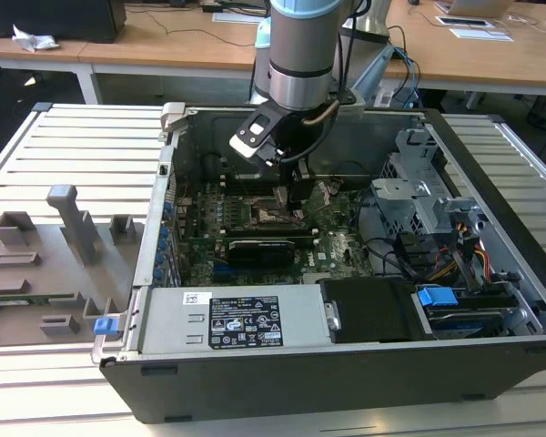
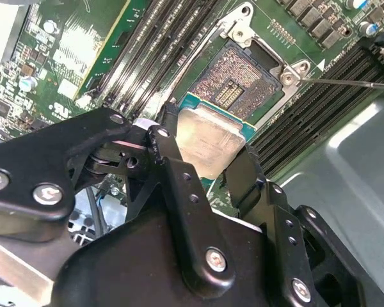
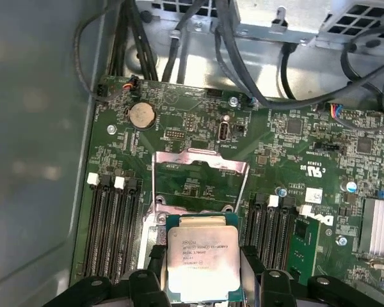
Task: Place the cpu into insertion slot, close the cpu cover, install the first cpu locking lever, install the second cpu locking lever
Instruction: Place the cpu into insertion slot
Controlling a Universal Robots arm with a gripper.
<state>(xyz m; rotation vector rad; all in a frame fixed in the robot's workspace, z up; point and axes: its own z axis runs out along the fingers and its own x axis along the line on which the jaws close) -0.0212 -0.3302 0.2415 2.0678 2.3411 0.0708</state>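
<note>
While reaching down into the open computer case [image 1: 168, 228] on the slatted counter [image 1: 73, 146], clamps the hand [image 2: 207, 148] tight on the cpu [image 2: 205, 135], black fingers [image 2: 171, 157] pressed against two opposite edges, dull silver top facing the camera in both wrist views. Holds the chip close over the insertion slot [image 2: 233, 80] on the green motherboard [image 3: 179, 121], not seated: leaves much of the fine contact grid bare beyond the chip's green edge in the second wrist view. Cannot tell whether any corner touches the socket rim. Shows the cpu cover [image 3: 200, 158] swung open in the first wrist view, its silver frame just past the chip, green board visible through the square window. Shows a thin metal lever [image 2: 352, 82] jutting free from the slot's silver corner bracket. Finds long black memory slots [image 3: 112, 224] on both sides of the socket. Sets the arm [image 1: 298, 55] upright over the board's middle in the exterior view, with a grey fixture tray [image 1: 36, 273] resting on the counter to the exterior view's left of the case
</note>
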